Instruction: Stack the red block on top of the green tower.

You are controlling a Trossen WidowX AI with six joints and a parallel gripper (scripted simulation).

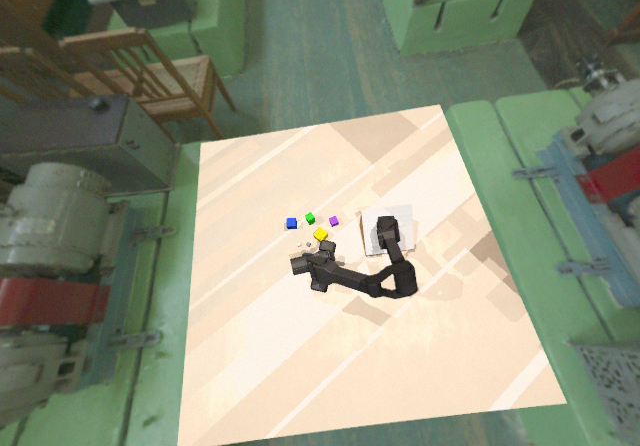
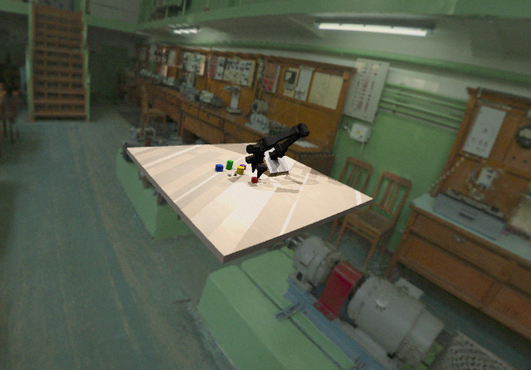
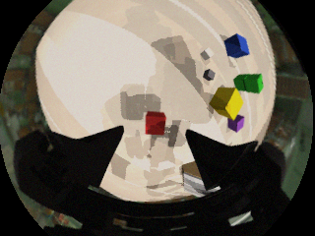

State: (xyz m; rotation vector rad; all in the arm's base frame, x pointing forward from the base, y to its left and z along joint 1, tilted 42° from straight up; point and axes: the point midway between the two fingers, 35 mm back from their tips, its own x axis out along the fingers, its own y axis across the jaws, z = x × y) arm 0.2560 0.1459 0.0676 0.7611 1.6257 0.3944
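The red block [image 2: 255,180] [image 3: 156,123] lies on the table. It is hidden under the arm in the top view. My gripper [image 2: 256,172] [image 3: 155,131] is open and empty, pointing down just above the red block. In the wrist view the block appears between the two fingertips, slightly beyond the line joining them. The green tower [image 1: 310,218] [image 2: 230,165] [image 3: 249,83] stands upright, apart from the gripper, toward the right side of the wrist view.
A yellow block [image 1: 320,234] [image 2: 241,170] [image 3: 226,102] stands between the red block and the tower. A blue block [image 1: 291,223] [image 3: 237,45] and a purple block [image 1: 333,220] [image 3: 236,123] flank the tower. Two tiny blocks, white [image 3: 206,53] and grey [image 3: 209,75], lie nearby.
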